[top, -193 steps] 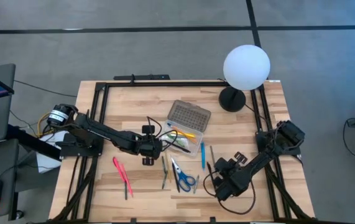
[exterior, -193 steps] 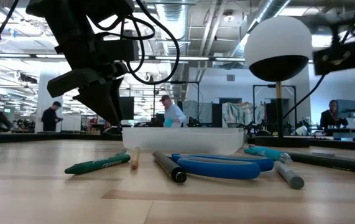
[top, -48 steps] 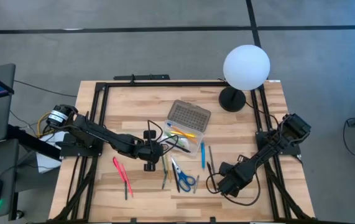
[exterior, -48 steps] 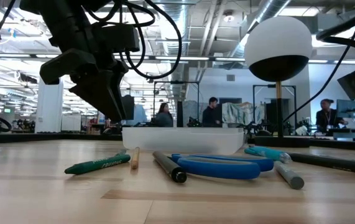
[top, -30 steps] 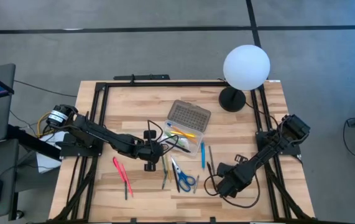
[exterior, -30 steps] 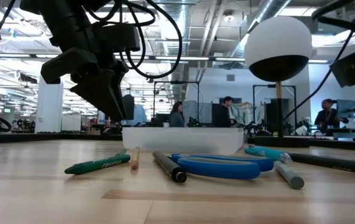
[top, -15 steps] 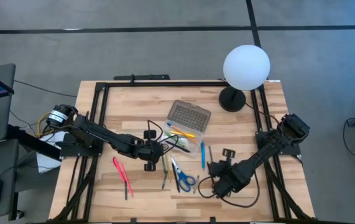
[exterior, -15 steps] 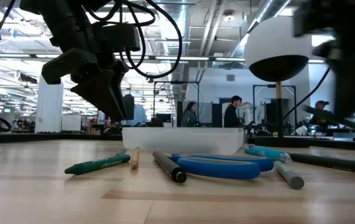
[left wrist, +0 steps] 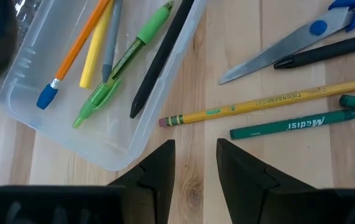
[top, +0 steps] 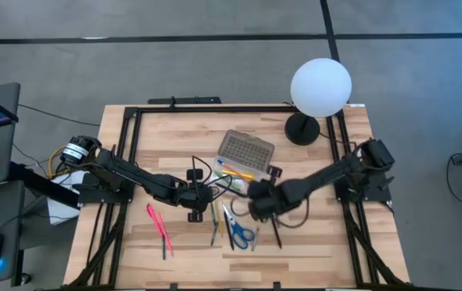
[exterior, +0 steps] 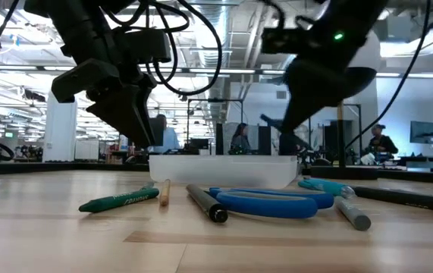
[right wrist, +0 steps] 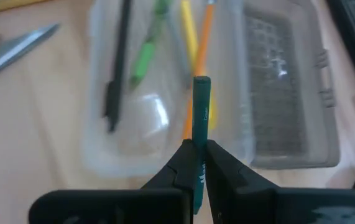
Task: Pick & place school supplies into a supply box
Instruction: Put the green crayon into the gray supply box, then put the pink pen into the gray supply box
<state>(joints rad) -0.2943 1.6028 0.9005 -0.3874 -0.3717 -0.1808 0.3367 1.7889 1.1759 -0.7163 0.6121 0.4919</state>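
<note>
The right pincer (right wrist: pixel 196 163) is clenched on a dark green pen (right wrist: pixel 199 118) and now hangs over the open box (top: pixel 239 174), having swung in from just right of the scissors within the last second. The blue pen that lay just right of the box is no longer visible in the high view; the arm may cover it, so this cannot be confirmed. The box tray (right wrist: pixel 165 112) already holds a black pen, a green pen, a yellow one and an orange pencil (left wrist: pixel 78 53). The left pincer (left wrist: pixel 196 165) stays released, empty, just beside the tray's near wall.

Judgement: the transfer is in its placing step; release over the tray comes next. Left on the desk: scissors (top: pixel 239 230), a yellow pencil (left wrist: pixel 270 102), a green marker (left wrist: pixel 289 124) and pink pens (top: pixel 159 226).
</note>
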